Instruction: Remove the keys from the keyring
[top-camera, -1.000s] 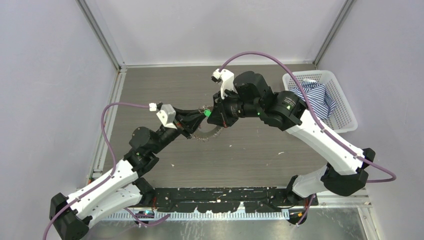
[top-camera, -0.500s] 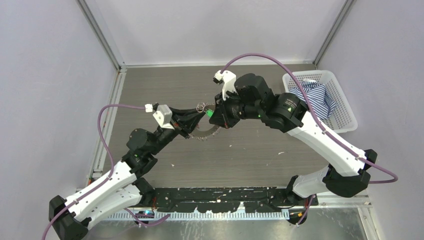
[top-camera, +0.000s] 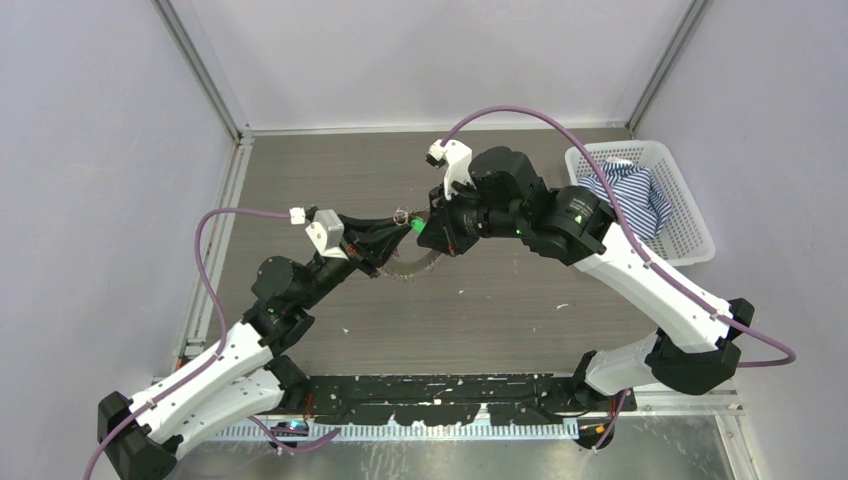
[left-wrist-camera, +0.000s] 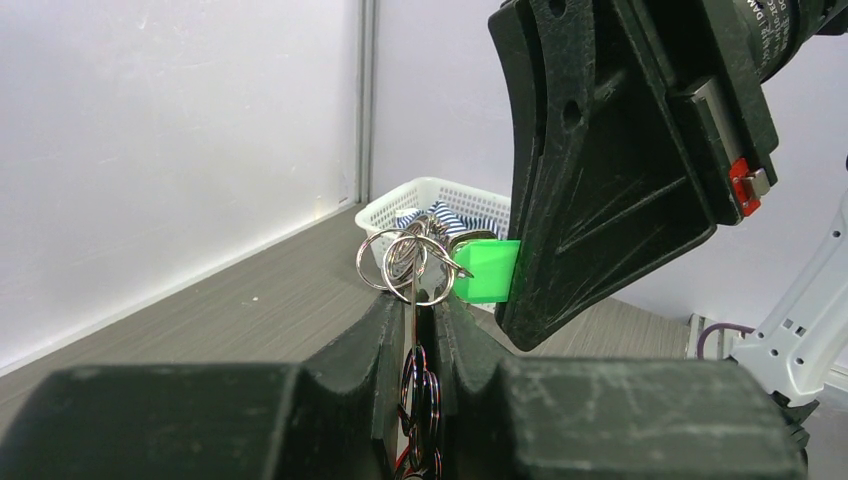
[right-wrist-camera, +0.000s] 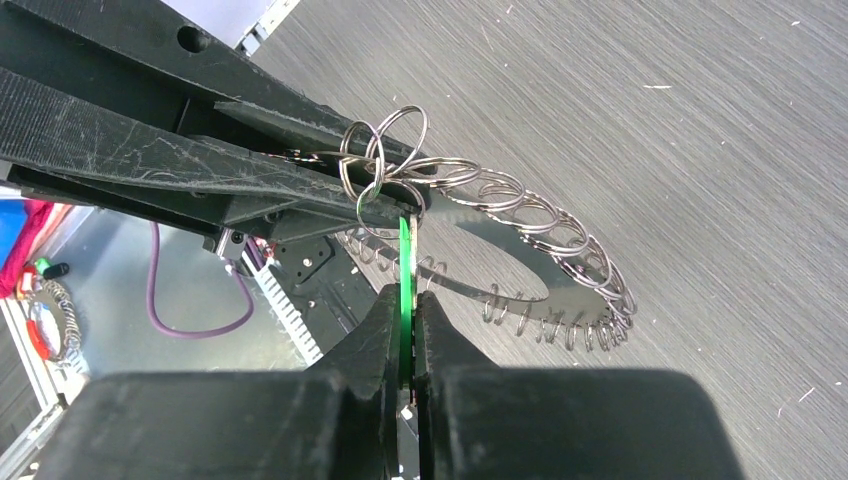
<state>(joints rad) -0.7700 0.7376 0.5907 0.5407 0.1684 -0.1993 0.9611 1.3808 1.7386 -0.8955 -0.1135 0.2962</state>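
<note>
The keyring hangs between both grippers above the table. In the right wrist view it is a flat silvery ring edged with many small wire rings. My left gripper is shut on the ring's edge, with a cluster of small rings just past its fingertips. My right gripper is shut on the green key, which also shows in the left wrist view. The two grippers almost touch.
A white basket holding a striped cloth stands at the table's back right. A metal rail runs along the table's left edge. Grey walls enclose the back and sides. The black base bar lies along the near edge.
The left arm has drawn back slightly to the left and the right gripper has shifted a little. A cluster of small rings now shows between the two grippers.
</note>
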